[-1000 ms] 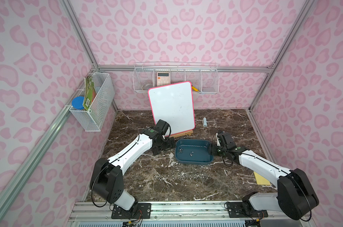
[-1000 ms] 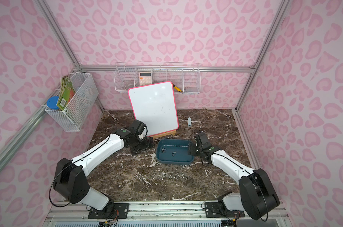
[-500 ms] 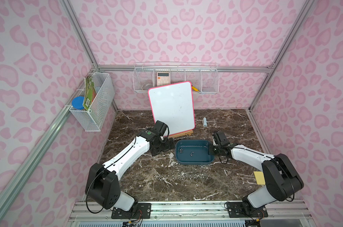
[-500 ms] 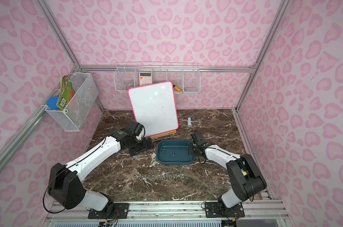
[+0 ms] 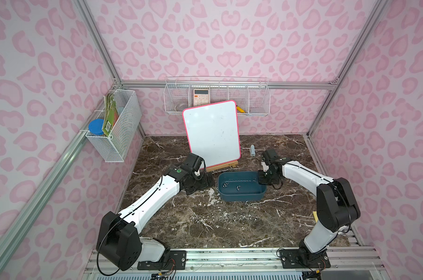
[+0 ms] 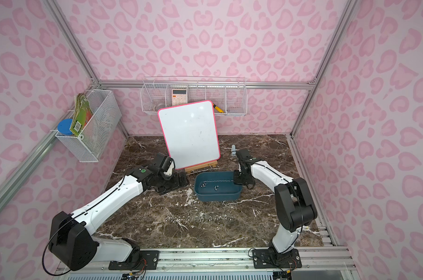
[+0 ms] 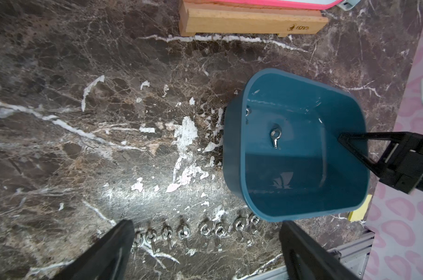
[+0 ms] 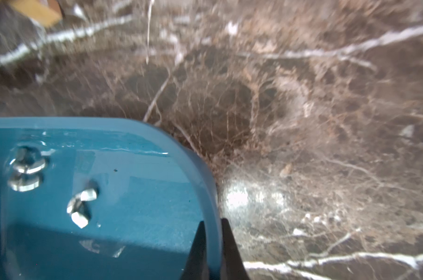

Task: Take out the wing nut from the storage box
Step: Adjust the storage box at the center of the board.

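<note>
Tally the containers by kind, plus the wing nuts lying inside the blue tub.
white wire baskets: 2
storage box: 1
wing nuts inside the storage box: 2
Total: 5

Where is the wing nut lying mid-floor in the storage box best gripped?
Probably across its wings, from straight above: the wing nut lies low on the storage box floor, away from the walls, which block any sideways approach.
</note>
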### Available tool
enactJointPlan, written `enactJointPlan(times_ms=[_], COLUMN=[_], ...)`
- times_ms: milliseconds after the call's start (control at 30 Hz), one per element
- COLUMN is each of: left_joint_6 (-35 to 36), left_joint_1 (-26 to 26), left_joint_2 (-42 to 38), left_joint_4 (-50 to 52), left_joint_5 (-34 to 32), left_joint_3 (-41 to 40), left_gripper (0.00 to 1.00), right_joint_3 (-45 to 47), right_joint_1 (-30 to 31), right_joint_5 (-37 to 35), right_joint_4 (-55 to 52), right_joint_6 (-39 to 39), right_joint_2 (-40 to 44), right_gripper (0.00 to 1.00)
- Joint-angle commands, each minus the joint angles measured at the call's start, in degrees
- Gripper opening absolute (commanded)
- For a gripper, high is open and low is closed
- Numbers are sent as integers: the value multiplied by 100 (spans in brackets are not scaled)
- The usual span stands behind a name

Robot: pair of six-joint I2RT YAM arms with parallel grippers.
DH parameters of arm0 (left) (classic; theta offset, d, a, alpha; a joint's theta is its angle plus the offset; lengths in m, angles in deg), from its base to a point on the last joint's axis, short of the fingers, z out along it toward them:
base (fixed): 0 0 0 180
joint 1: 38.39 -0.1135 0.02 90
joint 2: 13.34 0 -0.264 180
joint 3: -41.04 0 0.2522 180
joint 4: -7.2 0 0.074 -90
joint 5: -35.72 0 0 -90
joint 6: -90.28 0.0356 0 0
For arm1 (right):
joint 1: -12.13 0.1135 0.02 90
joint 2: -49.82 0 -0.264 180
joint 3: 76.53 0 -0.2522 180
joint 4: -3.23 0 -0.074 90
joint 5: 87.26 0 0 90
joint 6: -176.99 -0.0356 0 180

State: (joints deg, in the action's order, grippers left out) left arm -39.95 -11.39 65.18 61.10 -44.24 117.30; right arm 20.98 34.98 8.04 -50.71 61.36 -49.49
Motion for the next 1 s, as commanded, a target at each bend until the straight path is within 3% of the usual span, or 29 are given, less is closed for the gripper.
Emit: enactJointPlan(times_ms=[0, 400, 667, 967], left_joint_6=[64, -148, -207, -196], left_joint_1=[-8, -16, -11, -2], left_joint_2=[-153, -529, -517, -253], left_joint_4=[-446, -777, -346, 30], left_joint_5=[192, 308, 241, 335], left_joint_3=[-269, -827, -491, -74], left_gripper=[98, 99, 98, 98], right_joint_3=[-178, -663, -157, 726], right_joint_1=[-15, -26, 132, 578], right_joint_5=[644, 640, 328, -594], right_joint_4=[-1177, -1266, 424, 1908], right_joint_6=[514, 301, -248, -381], right_joint_2=[-149, -334, -127, 115], right_gripper=[0, 0, 0, 0])
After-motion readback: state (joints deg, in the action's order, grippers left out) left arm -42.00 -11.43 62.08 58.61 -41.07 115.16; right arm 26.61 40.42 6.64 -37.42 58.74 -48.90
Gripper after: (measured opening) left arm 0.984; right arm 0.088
